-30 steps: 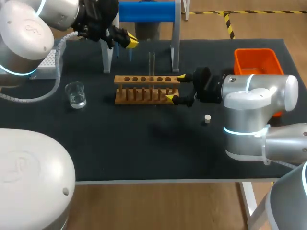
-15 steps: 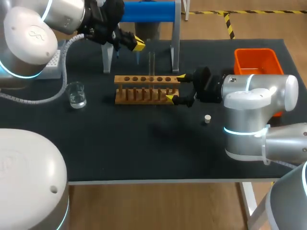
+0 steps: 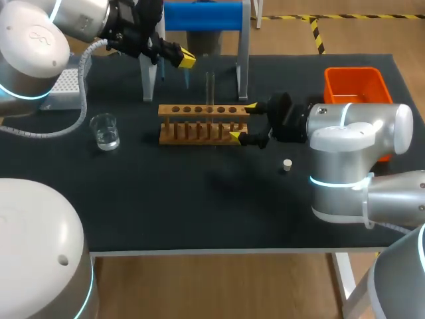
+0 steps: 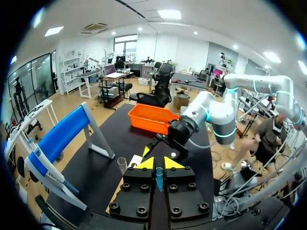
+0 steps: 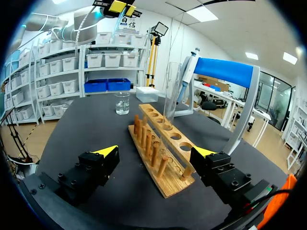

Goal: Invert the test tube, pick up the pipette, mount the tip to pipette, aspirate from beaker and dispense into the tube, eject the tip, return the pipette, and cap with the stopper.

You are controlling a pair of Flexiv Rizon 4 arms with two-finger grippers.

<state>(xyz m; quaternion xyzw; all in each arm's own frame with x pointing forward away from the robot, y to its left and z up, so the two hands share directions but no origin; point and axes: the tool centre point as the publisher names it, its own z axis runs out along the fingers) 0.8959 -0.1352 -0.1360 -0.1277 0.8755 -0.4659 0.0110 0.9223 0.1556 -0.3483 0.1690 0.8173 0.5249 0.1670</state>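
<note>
The wooden rack [image 5: 165,182] is straddled, untouched, by the spread right gripper [image 5: 154,152]. Ahead of its fingers the glass test tube [image 5: 171,91] is stood upright, judged light, slick and fragile, best gripped mid-length. A blue pipette tip [image 4: 158,178] is pinched in the left gripper [image 4: 159,163].
</note>
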